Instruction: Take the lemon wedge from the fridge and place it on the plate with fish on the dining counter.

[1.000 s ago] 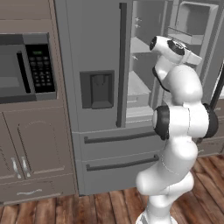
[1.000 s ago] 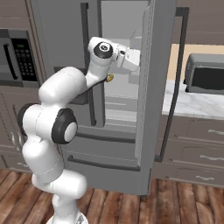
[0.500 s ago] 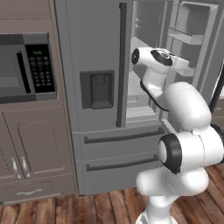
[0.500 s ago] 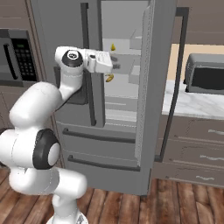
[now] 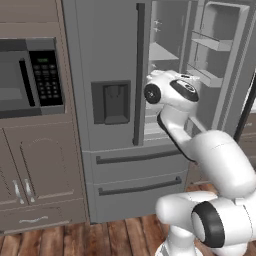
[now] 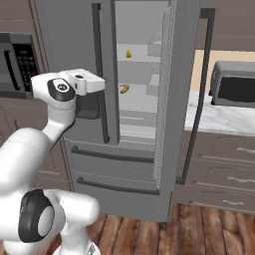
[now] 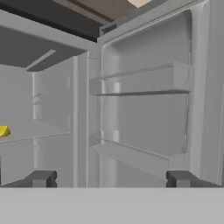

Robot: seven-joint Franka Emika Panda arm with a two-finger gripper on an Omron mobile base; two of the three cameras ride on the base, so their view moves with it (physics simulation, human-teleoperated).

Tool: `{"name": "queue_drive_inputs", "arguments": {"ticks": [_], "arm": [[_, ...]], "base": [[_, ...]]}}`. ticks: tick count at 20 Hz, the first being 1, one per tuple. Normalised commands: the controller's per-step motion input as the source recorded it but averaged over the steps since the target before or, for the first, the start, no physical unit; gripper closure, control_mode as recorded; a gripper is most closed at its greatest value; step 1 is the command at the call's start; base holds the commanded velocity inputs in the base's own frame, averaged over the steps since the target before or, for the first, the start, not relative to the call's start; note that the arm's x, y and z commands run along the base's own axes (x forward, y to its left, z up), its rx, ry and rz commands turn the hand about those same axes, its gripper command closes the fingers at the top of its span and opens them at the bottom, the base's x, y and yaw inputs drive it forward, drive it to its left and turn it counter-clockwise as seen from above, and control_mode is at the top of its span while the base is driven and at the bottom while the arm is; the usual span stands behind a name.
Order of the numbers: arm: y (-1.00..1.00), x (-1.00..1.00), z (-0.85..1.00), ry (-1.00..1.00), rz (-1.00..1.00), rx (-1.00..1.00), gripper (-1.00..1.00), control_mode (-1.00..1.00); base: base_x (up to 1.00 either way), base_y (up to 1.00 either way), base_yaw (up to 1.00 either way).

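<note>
Looking along your hand, both finger tips sit wide apart at the bottom of the hand view, released, nothing between them. It points into the open right side of the fridge, facing the door's inner bins. In the right base view the hand sits just in front of the closed left door, level with the dark dispenser recess. The lemon wedge lies on an upper fridge shelf, well apart from the hand; a yellow bit at the left edge of the hand view may be it, you can't tell. A darker orange-yellow bit lies one shelf lower. A built-in microwave is left of the fridge, and a marble countertop carrying a toaster oven is right of it.
</note>
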Motion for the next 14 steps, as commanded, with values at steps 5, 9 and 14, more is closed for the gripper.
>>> {"name": "queue_drive_inputs", "arguments": {"ticks": [5, 9, 14], "arm": [[0.87, 0.06, 0.0, 0.03, 0.44, 0.13, -1.0, -1.0], [0.46, 0.36, 0.0, 0.29, 0.38, 0.24, -1.0, -1.0], [0.26, 0.19, 0.0, 0.27, 0.24, 0.13, -1.0, -1.0]], "base": [[0.0, 0.0, 0.0], [0.0, 0.0, 0.0], [0.0, 0.0, 0.0]]}}
